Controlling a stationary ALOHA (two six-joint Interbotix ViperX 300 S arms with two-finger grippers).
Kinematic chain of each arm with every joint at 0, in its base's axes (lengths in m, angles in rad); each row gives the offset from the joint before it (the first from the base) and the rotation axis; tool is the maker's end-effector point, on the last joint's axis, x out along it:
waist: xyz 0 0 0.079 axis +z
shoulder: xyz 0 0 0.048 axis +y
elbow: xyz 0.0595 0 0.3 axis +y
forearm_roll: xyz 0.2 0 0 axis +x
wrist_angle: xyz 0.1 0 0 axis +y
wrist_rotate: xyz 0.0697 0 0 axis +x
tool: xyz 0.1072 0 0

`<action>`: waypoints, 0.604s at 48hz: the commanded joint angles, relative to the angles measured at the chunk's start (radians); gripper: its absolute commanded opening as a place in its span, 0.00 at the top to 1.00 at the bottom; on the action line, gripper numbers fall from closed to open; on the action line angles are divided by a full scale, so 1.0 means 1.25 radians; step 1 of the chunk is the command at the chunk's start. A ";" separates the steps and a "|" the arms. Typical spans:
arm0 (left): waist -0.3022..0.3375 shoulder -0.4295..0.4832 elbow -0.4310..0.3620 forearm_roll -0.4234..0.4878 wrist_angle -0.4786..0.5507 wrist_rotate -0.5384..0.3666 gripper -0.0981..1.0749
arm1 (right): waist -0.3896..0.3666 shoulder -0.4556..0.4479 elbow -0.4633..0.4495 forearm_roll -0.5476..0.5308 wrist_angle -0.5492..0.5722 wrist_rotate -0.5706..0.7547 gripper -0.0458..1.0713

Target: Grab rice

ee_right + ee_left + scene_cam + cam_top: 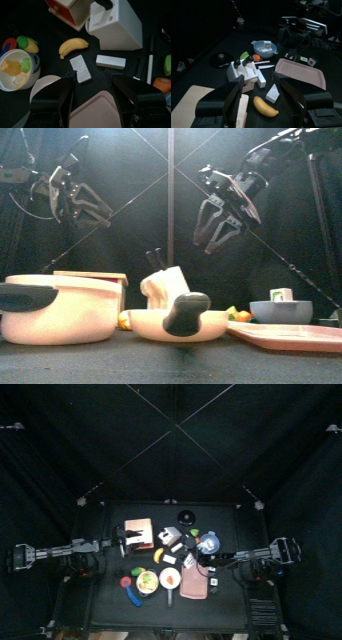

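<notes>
Left gripper (78, 200): hangs high over the table's left side, jaws spread, nothing between them. White knife block (117, 22) stands mid-table. Rice packet (81, 69), speckled grey, lies flat on the table just beside the banana (72, 46), near the pink tray (100, 112). Right gripper (218, 228): raised at right, jaws wide apart, empty.

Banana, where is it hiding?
The banana lies on the table in the right wrist view, between the bowl of toy food and the white knife block, just beside the grey speckled block.
</notes>
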 commanded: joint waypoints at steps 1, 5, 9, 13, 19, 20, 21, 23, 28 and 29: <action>-0.006 0.000 -0.007 0.015 -0.010 0.001 0.18 | -0.006 0.001 -0.013 -0.037 -0.011 -0.001 0.20; -0.007 0.000 -0.006 0.037 -0.011 0.001 0.18 | -0.004 0.026 -0.031 -0.060 -0.023 -0.001 0.20; -0.010 0.000 0.007 0.058 -0.015 0.001 0.17 | -0.004 0.053 -0.043 -0.076 -0.039 -0.001 0.20; -0.011 -0.001 0.015 0.077 -0.016 0.001 0.17 | -0.002 0.091 -0.050 -0.087 -0.070 -0.001 0.20; -0.027 -0.002 0.038 0.083 -0.018 0.000 0.17 | -0.001 0.164 -0.071 -0.091 -0.101 -0.001 0.20; -0.028 -0.002 0.040 0.083 -0.021 0.000 0.18 | -0.001 0.172 -0.074 -0.091 -0.101 -0.001 0.20; -0.028 -0.002 0.043 0.083 -0.021 0.000 0.17 | -0.001 0.179 -0.076 -0.091 -0.099 -0.001 0.20; -0.032 -0.002 0.048 0.082 -0.023 -0.001 0.17 | -0.001 0.188 -0.080 -0.092 -0.098 -0.002 0.20; -0.034 -0.004 0.053 0.082 -0.023 -0.001 0.18 | 0.002 0.206 -0.087 -0.092 -0.102 -0.001 0.19; -0.034 -0.002 0.053 0.082 -0.023 -0.001 0.17 | 0.005 0.210 -0.087 -0.092 -0.103 -0.001 0.19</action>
